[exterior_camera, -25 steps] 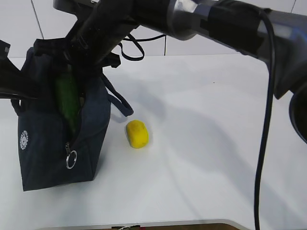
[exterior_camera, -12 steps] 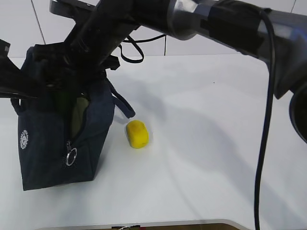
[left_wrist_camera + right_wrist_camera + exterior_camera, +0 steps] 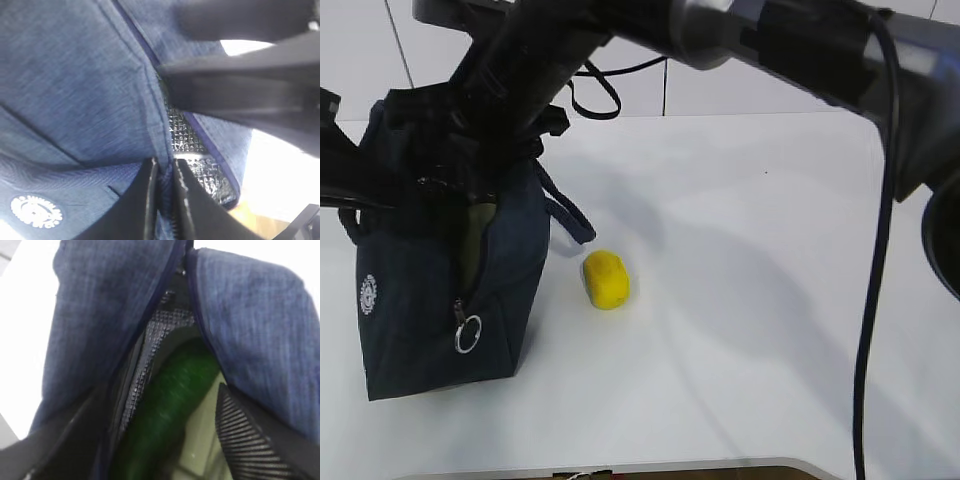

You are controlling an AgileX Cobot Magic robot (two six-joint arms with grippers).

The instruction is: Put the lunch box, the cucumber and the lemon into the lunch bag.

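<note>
The navy lunch bag (image 3: pixel 420 300) stands upright at the left, its top open. My left gripper (image 3: pixel 165 170) is shut on the bag's zipper edge (image 3: pixel 161 150) and holds it; in the exterior view it is at the bag's left rim (image 3: pixel 375 190). My right gripper (image 3: pixel 162 440) reaches down into the bag's mouth (image 3: pixel 460 190). Its jaws are spread, with a gap between the ribbed pad (image 3: pixel 245 435) and the dark green cucumber (image 3: pixel 170 400) lying inside. The lunch box's pale green lid (image 3: pixel 205 440) shows under the cucumber. The yellow lemon (image 3: pixel 606 279) lies on the table right of the bag.
The right arm (image 3: pixel 770 40) crosses the top of the exterior view, with a black cable (image 3: pixel 875 250) hanging at the right. A bag handle (image 3: pixel 570 215) droops towards the lemon. The zipper's ring pull (image 3: pixel 468 335) hangs on the bag's front. The white table (image 3: pixel 750 300) spreads to the right.
The cucumber, which stood out of the bag's opening, has gone down inside and no longer shows from outside. My right gripper opened wider. The lemon and left gripper stayed put.
</note>
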